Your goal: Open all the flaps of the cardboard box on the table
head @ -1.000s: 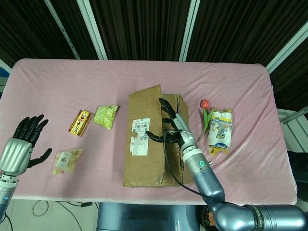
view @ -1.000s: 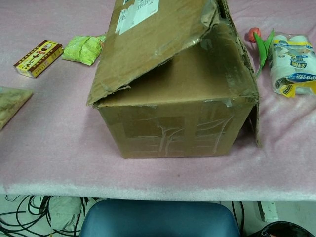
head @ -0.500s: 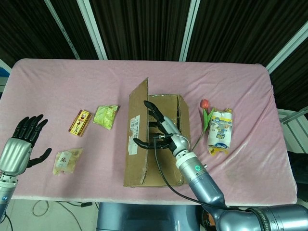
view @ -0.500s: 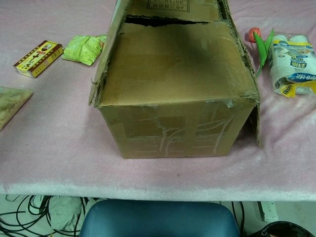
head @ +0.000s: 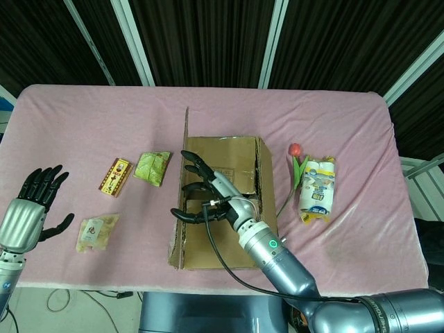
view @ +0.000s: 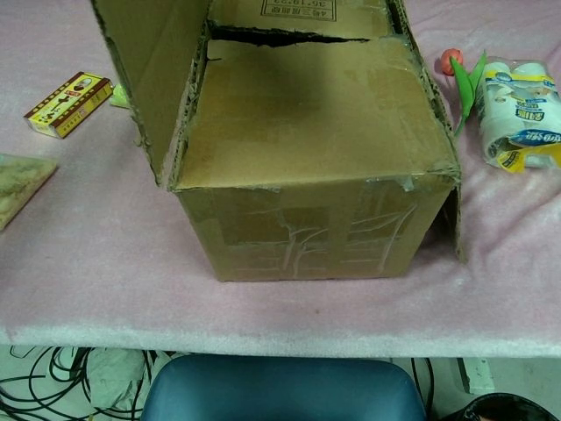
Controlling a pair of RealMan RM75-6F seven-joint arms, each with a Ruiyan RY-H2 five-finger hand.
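The cardboard box (head: 232, 154) (view: 307, 219) stands mid-table. Its long left flap (head: 185, 149) (view: 145, 74) stands nearly upright, seen edge-on in the head view. Both short inner flaps (view: 307, 105) still lie flat across the top. The right flap (view: 457, 224) hangs down the box's right side. My right hand (head: 202, 193) reaches over the box with fingers spread, fingertips against the inner face of the upright flap; the chest view does not show it. My left hand (head: 38, 201) hovers open at the table's left edge, far from the box.
Left of the box lie a yellow-red carton (head: 115, 177) (view: 68, 103), a green packet (head: 152, 167) and a beige packet (head: 97, 231) (view: 17, 180). To the right lie a tulip (head: 296, 166) (view: 456, 70) and a tissue pack (head: 319, 189) (view: 521, 110).
My right hand has swept left across the box top, pushing the left flap from lying over the box up to nearly vertical. The left hand has stayed put.
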